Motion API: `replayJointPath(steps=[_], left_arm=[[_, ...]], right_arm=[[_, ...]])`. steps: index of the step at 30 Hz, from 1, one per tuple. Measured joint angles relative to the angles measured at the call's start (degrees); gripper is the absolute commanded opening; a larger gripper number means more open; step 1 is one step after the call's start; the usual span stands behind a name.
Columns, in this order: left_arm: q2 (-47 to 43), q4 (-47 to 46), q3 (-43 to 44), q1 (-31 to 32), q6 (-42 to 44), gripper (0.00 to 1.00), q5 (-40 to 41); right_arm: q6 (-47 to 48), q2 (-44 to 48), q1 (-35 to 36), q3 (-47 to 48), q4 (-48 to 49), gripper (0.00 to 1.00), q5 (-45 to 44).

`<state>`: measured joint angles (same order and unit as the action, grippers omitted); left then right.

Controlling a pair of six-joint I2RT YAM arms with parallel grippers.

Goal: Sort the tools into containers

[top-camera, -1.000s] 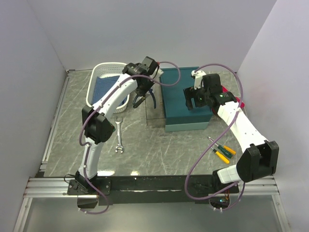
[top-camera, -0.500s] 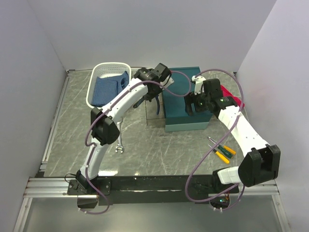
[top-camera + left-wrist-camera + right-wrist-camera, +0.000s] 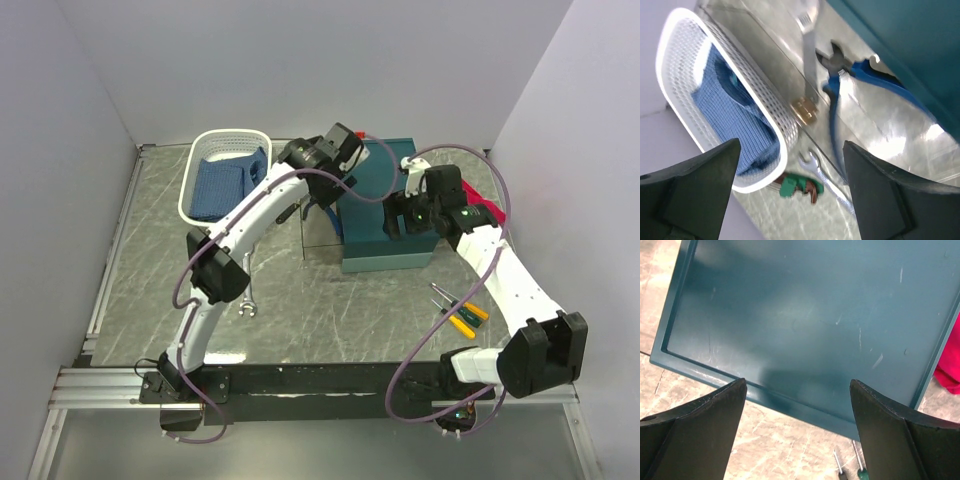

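Grey marbled table [image 3: 300, 290], pale walls [image 3: 300, 60]. Left gripper [image 3: 791, 145] fingers now spread, having released the blue-handled steel pliers [image 3: 831, 92], which lie on the table just beside the large teal rectangular metal box [image 3: 800, 315]. Right gripper [image 3: 797, 382] unchanged, spread and empty above that box. Left arm [image 3: 250, 200] mostly hides the pliers from above.

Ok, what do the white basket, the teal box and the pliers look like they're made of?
White basket: likely moulded plastic, matte, going by its fine perforated mesh walls and thick rounded rim.
Teal box: probably painted metal with a satin finish; the lid shows pale scratches and a soft sheen.
Pliers: dark metal head, handles in a glossy blue coating, plastic or rubber dip.
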<state>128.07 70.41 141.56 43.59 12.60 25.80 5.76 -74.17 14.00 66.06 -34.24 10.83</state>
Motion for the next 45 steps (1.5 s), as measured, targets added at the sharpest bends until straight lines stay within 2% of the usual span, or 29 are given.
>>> replayJointPath(steps=[7, 11, 13, 19, 25, 29, 31, 34, 42, 45], left_arm=[[-7.1, -7.5, -2.3, -1.1, -2.3, 0.94, 0.7], [-12.4, -9.1, -6.7, -6.5, -5.4, 0.94, -4.4], [-16.9, -9.8, -13.8, -12.3, -6.4, 0.91, -8.9], [-33.7, -15.8, -50.8, -29.5, -7.0, 0.89, -15.3], [-44.5, -23.1, -74.4, -30.5, -5.6, 0.9, -21.7], [-49.0, -33.3, -85.5, -30.4, 4.5, 0.94, -25.4], [-50.0, -35.6, -88.3, -31.5, 12.4, 0.95, -29.1], [-49.3, -36.0, -88.0, -33.5, 23.0, 0.99, -33.7], [-35.7, -28.2, -72.6, -37.3, 43.3, 0.94, -41.2], [-33.3, -24.6, -70.6, -38.8, 50.4, 0.91, -42.6]], right_arm=[[-0.4, 0.3, 0.3, -0.3, -0.1, 0.91, 0.1], [-0.4, 0.3, 0.4, -0.2, -0.1, 0.91, 0.2], [-0.3, 0.2, 0.6, -0.1, -0.1, 0.92, 0.3], [-0.1, 0.0, 0.9, 0.0, 0.0, 0.93, 0.4], [0.1, -0.1, 0.9, 0.0, 0.2, 0.93, 0.4], [0.1, -0.9, 0.9, 0.0, 0.3, 0.93, 0.4], [0.1, -1.4, 0.9, 0.0, 0.3, 0.93, 0.4], [0.1, -1.9, 1.0, 0.3, 0.2, 0.93, 0.4], [0.1, -2.0, 1.2, 0.4, 0.3, 0.94, 0.0], [0.2, -2.0, 1.2, 0.4, 0.3, 0.94, -0.5]])
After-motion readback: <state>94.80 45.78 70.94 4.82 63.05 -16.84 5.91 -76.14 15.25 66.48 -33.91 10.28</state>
